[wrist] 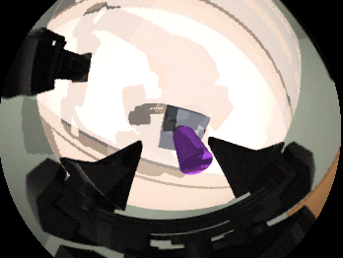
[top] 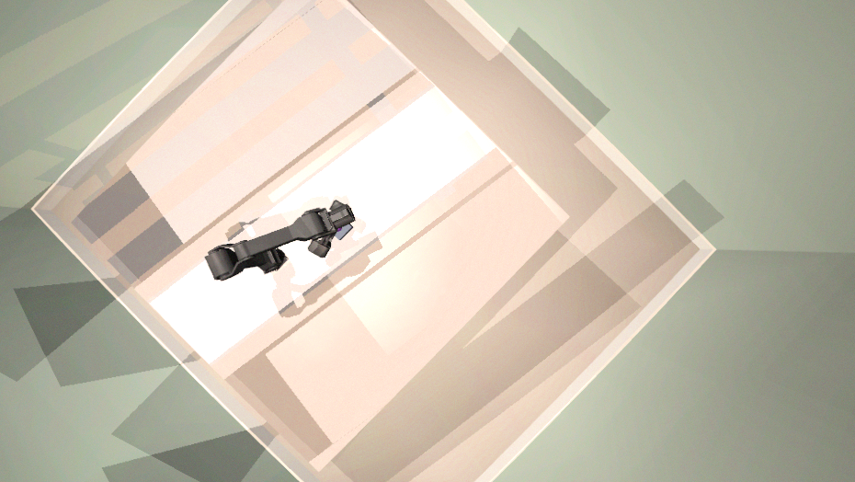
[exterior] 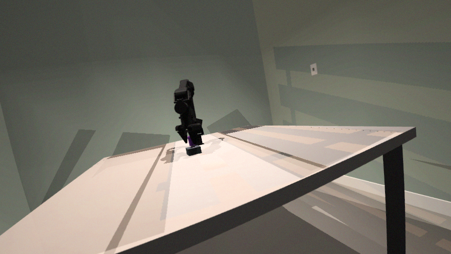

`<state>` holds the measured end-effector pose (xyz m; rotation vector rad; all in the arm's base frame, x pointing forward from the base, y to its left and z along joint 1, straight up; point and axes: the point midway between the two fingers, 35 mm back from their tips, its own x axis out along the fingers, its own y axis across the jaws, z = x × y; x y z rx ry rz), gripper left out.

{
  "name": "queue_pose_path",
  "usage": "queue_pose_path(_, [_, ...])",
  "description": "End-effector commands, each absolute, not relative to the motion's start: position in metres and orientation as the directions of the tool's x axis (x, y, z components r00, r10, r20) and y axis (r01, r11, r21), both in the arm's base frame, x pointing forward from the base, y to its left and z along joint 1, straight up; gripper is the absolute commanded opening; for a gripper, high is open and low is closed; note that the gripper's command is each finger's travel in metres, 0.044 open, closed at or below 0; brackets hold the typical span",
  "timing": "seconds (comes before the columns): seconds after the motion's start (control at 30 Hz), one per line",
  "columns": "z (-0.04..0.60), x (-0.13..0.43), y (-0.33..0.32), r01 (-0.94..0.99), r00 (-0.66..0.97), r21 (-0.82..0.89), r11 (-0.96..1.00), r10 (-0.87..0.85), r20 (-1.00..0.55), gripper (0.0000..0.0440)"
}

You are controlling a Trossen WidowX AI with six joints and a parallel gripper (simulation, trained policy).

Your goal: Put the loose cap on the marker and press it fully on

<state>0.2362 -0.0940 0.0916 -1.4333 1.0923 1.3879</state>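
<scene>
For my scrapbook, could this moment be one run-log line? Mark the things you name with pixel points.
gripper (top: 345, 231) (exterior: 191, 144) (wrist: 175, 142): open | purple cap (exterior: 190, 141) (wrist: 191, 150): between fingers, ungripped | holder block (top: 342, 232) (exterior: 193, 150) (wrist: 197, 122): below
</scene>
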Motion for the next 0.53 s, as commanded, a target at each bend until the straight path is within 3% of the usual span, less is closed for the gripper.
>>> queue_pose_path(0.0, [0.110, 0.241, -0.095, -0.960, 0.057, -0.040, -0.277, -0.054, -0.997, 0.0440])
queue_pose_path(0.5, [0.149, 0.237, -0.096, -0.952, 0.113, -0.084, -0.295, -0.082, -0.990, 0.0440])
